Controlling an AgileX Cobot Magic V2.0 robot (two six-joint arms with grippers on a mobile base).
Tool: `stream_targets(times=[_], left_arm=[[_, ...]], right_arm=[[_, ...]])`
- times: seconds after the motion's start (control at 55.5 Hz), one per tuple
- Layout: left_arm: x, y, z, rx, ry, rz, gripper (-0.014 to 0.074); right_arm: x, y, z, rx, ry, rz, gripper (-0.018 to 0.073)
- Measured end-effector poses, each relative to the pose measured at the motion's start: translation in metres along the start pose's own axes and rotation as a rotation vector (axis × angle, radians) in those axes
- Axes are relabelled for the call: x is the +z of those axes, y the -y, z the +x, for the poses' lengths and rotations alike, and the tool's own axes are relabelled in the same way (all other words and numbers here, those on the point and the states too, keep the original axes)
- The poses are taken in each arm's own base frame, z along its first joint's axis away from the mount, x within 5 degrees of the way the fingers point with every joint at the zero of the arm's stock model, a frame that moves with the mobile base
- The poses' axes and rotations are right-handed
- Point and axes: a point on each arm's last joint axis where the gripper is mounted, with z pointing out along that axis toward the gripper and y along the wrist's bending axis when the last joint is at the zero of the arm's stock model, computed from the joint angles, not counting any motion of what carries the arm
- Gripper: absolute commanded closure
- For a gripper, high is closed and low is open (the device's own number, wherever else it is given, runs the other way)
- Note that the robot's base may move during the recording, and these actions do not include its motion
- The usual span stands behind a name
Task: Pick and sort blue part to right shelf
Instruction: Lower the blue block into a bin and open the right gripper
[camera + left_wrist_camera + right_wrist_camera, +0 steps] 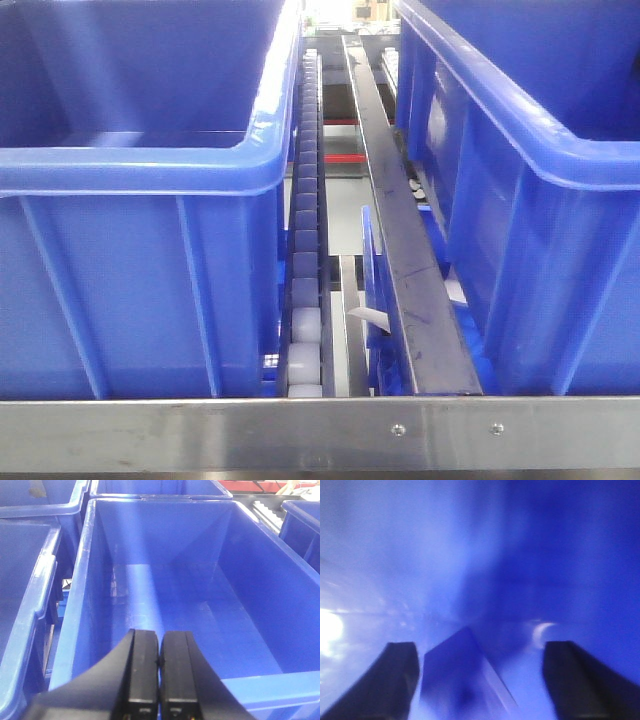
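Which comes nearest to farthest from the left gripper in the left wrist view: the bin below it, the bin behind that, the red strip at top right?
1. Bin below, directly under the left gripper.
2. Bin behind, top centre.
3. Red strip, top right.

Beyond the bins, a strip of pale grey floor (340, 200) crossed by red bars (342, 158) shows. Far back, a cluttered dim area (350, 15) is too small to read.

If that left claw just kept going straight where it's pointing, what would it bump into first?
Probably the far side of the blue bin in front of it. The left claw, shut with nothing in it, points nearly level out over that open bin, and nothing shows in between. Depth is hard to judge, though.
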Motion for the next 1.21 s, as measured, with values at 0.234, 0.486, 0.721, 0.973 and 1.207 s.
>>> stream_targets(times=[0.234,0.486,0.721,0.973,1.207], left_arm=[[0.000,0.000,0.000,0.000,0.000,0.000,0.0471],[0.000,0.000,-0.001,0.000,0.008,0.003,0.0471],[0.000,0.000,-0.001,0.002,0.011,0.002,0.0471],[0.000,-0.001,-0.001,0.017,0.014,-0.009,0.0471],[0.000,-0.001,-0.001,0.019,0.015,-0.009,0.0471]], right_arm=[[-0.090,0.010,0.029,0.059,0.204,-0.013,0.0427],[-0.147,0.012,0.112,0.098,0.404,-0.032,0.0491],[-0.167,0.011,0.191,0.120,0.601,-0.028,0.0491],[-0.178,0.010,0.230,0.137,0.780,-0.024,0.0491],[-0.182,0.010,0.230,0.139,0.836,-0.025,0.0491]])
